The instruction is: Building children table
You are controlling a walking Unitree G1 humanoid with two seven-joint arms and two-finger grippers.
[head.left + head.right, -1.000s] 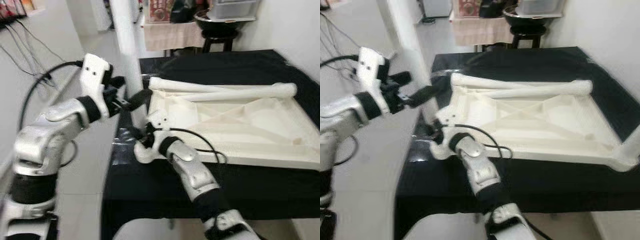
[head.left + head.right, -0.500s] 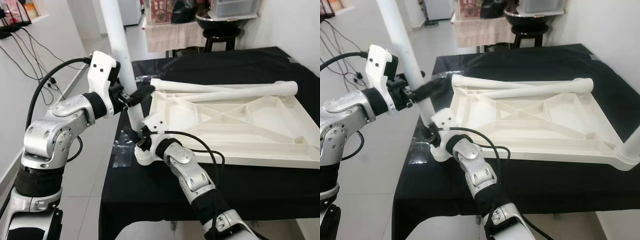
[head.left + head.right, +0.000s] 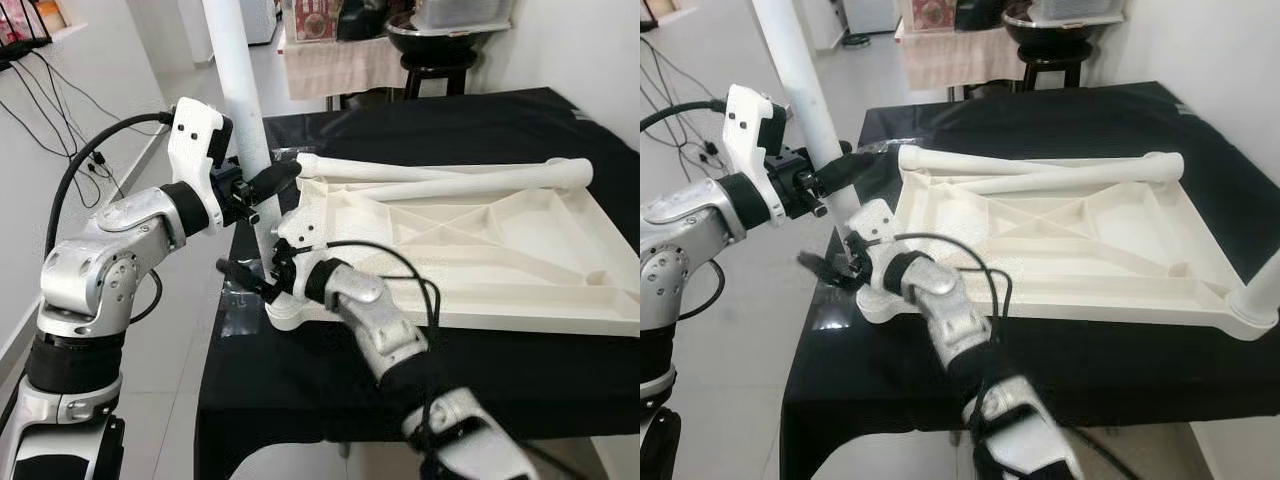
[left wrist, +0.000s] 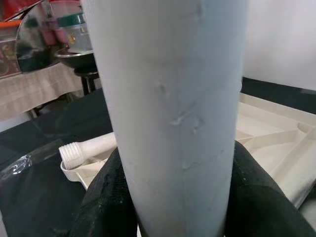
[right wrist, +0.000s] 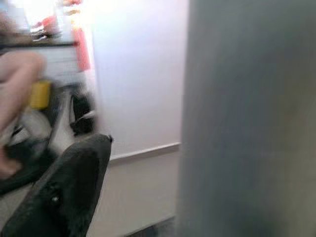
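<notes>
A white children's table top [image 3: 480,240] lies upside down on the black-clothed table [image 3: 450,130]. One white leg [image 3: 235,90] stands upright at its near left corner. My left gripper [image 3: 262,185] is shut on this leg, and its black fingers [image 4: 256,202] hug both sides of it. My right gripper [image 3: 240,272] is low by the leg's base, open, and pointing left past the table's edge. One of its fingers [image 5: 69,192] stands apart from the blurred leg [image 5: 247,118]. Two loose legs [image 3: 440,180] lie across the far side of the top. Another leg [image 3: 1265,290] stands at the near right corner.
Behind the table are a black stool with a dark bowl [image 3: 440,45] and a small cloth-covered table [image 3: 340,65]. Cables [image 3: 60,110] hang along the white wall on the left. Pale floor [image 3: 190,330] runs along the table's left side.
My right gripper has drawn left from the leg's base, so its fingers now stick out past the table's edge. The left gripper keeps its hold on the upright leg.
</notes>
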